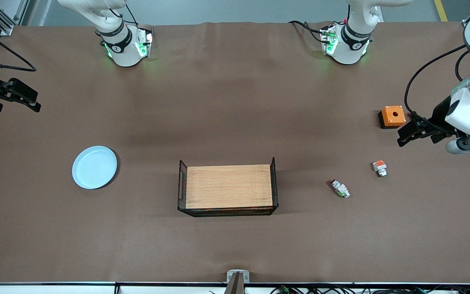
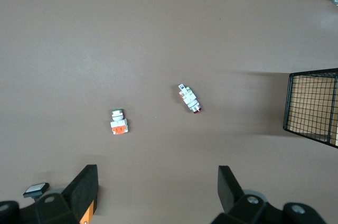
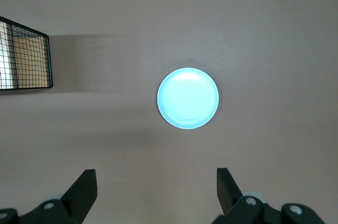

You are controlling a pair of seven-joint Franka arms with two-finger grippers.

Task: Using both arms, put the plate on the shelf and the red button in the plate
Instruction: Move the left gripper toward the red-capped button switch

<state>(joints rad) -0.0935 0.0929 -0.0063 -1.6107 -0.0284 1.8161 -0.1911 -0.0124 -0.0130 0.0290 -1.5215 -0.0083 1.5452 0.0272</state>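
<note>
The pale blue plate lies flat on the brown table toward the right arm's end. The red button, a small white-grey piece with a dark red end, lies on its side toward the left arm's end. My right gripper hangs open and empty over the table's edge at its own end, well away from the plate. My left gripper hangs open and empty just beside the orange box, apart from the red button.
A wooden tray with black wire ends stands mid-table between the plate and the button. An orange box with a hole and a small white piece with an orange top sit near the left gripper.
</note>
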